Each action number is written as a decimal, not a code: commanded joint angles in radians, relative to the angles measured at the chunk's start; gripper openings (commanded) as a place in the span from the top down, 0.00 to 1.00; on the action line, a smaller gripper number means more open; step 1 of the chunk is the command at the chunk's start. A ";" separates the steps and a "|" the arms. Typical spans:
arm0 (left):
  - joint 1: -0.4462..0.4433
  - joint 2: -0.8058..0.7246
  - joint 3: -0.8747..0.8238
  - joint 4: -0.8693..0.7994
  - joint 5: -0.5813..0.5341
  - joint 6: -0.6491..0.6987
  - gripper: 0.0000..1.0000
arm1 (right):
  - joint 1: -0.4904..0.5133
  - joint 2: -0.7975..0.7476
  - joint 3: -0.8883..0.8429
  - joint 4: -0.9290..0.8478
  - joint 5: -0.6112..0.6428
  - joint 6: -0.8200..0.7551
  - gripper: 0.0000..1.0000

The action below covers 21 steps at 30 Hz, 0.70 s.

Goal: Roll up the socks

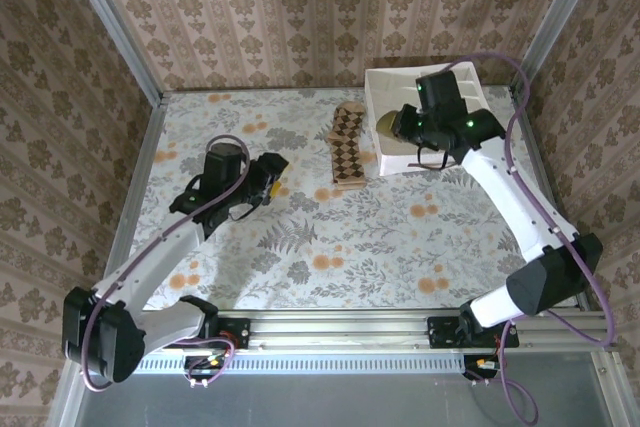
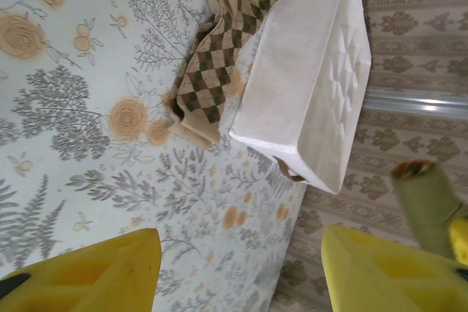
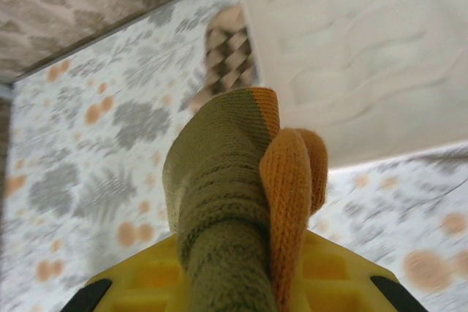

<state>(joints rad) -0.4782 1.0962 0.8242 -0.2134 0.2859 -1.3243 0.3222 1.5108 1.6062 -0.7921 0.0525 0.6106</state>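
Our green woolly sock with an orange tip is bunched up, pinched in our right gripper. Our brown diamond-patterned cloth sock lies flat on the bench. Our left gripper is partly open.

Olive-green sock, orange-tipped, bunched in the right gripper; argyle sock unrolled against the white bin.

Top view: high, behind the arm bases, looks down and forward over the whole counter, far off. Left wrist view: rides the left hand, looks out between its yellow fingers, mid-range, at the argyle sock and white bin. Right wrist view: on the right hand, very close on the olive sock, background blurred. All three views share the argyle sock and the bin's side.
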 commanded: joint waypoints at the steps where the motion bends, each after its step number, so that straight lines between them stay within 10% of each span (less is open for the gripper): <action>1: -0.020 -0.056 0.038 -0.123 -0.050 0.150 0.40 | -0.028 0.107 0.100 -0.110 0.137 -0.195 1.00; 11: -0.033 -0.146 0.049 -0.201 -0.094 0.230 0.41 | -0.040 0.538 0.577 -0.459 0.243 -0.276 1.00; 21: -0.028 -0.170 0.023 -0.203 -0.106 0.218 0.41 | -0.019 0.590 0.551 -0.487 0.234 -0.232 1.00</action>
<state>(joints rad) -0.5045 0.9375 0.8413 -0.4004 0.1955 -1.1309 0.2909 2.1071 2.1582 -1.2285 0.2584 0.3695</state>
